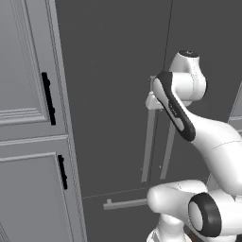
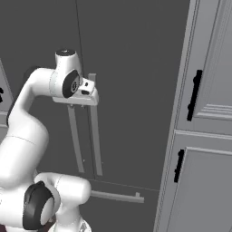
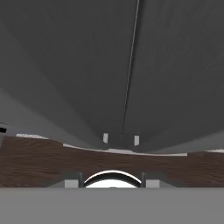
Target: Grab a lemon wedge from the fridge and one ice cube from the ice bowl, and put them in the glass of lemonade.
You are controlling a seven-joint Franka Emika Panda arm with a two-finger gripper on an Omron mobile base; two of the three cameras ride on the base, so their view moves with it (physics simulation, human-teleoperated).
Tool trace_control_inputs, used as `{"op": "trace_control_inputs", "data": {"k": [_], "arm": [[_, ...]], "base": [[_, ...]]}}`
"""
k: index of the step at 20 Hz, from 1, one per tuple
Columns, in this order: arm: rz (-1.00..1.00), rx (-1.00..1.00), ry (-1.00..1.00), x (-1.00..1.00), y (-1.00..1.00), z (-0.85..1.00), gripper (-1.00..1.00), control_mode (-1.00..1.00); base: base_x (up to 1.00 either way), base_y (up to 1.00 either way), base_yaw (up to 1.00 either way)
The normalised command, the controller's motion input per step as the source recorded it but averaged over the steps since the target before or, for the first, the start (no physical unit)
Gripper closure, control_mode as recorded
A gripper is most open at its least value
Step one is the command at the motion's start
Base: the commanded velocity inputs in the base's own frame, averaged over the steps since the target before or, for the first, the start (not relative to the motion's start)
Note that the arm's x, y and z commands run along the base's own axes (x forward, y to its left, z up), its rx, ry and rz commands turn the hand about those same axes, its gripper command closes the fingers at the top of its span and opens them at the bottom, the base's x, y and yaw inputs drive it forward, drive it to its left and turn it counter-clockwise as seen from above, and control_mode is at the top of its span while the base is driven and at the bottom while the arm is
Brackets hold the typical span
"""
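1. So the robot is sitting right in front of the fridge (image 1: 113, 94), and both doors are looking fully closed, with just the thin seam running down between them.
2. The gripper (image 2: 81, 105) is hovering up at the top ends of the two long bar handles (image 2: 95, 131), just beside them. Whether it's touching one, I can't tell.
3. Pincer state: can't tell either. The fingers are hiding behind the hand, so released or clenched is anyone's guess.
4. Progress-wise, I'm judging this as the very start: door not opened yet, so the lemon wedge, ice cube and dropping both in the lemonade are all remaining.
5. Grey panelled cabinets (image 1: 28, 118) with black handles are flanking the fridge.
6. Brands or writing: I'm seeing nothing readable anywhere.
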Motion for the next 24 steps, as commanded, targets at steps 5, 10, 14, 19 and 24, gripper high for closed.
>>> {"op": "trace_control_inputs", "data": {"k": [5,10,14,19,24], "arm": [[0.00,0.00,-0.01,-0.32,0.00,0.00,-1.00,-1.00],[-0.03,0.00,-0.03,-0.86,-0.07,-0.05,-1.00,-1.00],[-0.01,0.00,0.00,-0.43,-0.01,-0.22,-1.00,1.00],[0.00,0.00,0.00,0.00,0.00,0.00,-1.00,1.00],[0.00,0.00,0.00,0.00,0.00,0.00,-1.00,1.00]], "base": [[0.00,0.00,0.00],[0.00,0.00,0.00],[-0.32,0.00,0.00],[-0.09,0.08,0.31],[0.20,0.19,0.73]]}}
